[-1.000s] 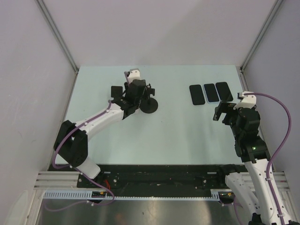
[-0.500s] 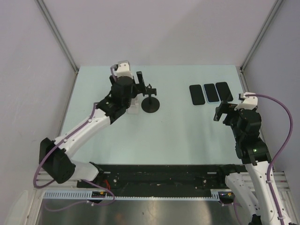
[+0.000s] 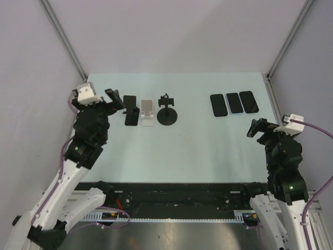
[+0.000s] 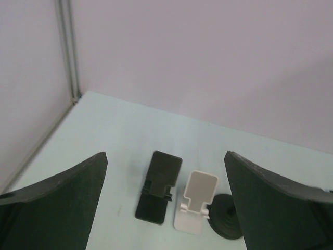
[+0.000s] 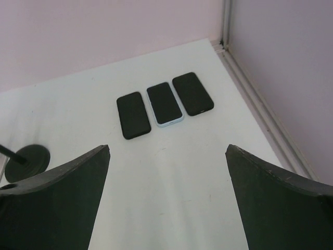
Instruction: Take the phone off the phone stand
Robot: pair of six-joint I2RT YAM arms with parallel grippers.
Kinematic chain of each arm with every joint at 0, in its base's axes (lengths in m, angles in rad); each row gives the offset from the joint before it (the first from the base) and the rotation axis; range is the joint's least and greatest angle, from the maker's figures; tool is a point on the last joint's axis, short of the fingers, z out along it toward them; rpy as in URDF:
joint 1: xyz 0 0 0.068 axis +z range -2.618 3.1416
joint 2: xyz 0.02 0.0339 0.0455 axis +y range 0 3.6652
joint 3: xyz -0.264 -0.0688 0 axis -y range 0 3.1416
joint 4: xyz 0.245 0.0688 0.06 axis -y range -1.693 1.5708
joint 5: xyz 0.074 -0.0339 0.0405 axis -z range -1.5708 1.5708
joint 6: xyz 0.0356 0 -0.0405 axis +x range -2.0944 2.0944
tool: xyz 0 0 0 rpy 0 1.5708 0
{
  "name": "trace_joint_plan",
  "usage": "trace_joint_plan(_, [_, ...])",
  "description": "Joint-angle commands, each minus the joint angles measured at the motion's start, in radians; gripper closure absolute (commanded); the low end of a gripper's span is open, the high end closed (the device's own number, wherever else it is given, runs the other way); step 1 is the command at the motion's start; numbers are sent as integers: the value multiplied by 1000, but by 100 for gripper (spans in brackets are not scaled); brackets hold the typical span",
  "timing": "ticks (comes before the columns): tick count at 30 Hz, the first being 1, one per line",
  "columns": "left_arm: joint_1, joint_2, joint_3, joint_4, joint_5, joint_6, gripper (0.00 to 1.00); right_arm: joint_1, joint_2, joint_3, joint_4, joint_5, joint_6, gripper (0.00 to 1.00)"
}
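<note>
Three phone stands sit in a row at the back left: a black folding phone stand [image 3: 130, 111] [image 4: 158, 191], a white one [image 3: 148, 112] [image 4: 196, 202] and a black post on a round base [image 3: 166, 113] [image 4: 227, 222]. None of them carries a phone. Three phones lie flat side by side at the back right: black [image 3: 219, 104] [image 5: 133, 115], light blue-edged [image 3: 234, 103] [image 5: 164, 104], black [image 3: 248, 101] [image 5: 192, 94]. My left gripper [image 3: 96, 101] [image 4: 165, 156] hangs open, raised to the left of the stands. Short of the phones, my right gripper [image 3: 274, 130] [image 5: 167, 148] is open and holds nothing.
Pale walls with metal corner rails [image 3: 65, 44] close in the table [image 3: 187, 151] on the left, back and right. The arm bases and a black rail [image 3: 177, 198] run along the near edge.
My left arm has pulled back from the stands to the left and upward, and its jaws have opened wide. The right arm has drawn back slightly toward the near right.
</note>
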Motion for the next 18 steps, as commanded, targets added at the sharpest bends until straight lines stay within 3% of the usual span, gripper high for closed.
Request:
trace_joint_plan(1, [5,-178,-88,23,-112,124,0,11,-74,3,42,144,-19,0])
trace_joint_plan(8, [5,-582,-331,32,-77,168,0,34,-180,-45,91,255,-32,0])
trace_joint_plan(15, [5,-837,-488,63,-108,162,0,27,-295,-114,138,261,-26,0])
trace_joint_plan(18, [5,-908,-560,179,-91,185,0,13,-310,-125,141,266,-27,0])
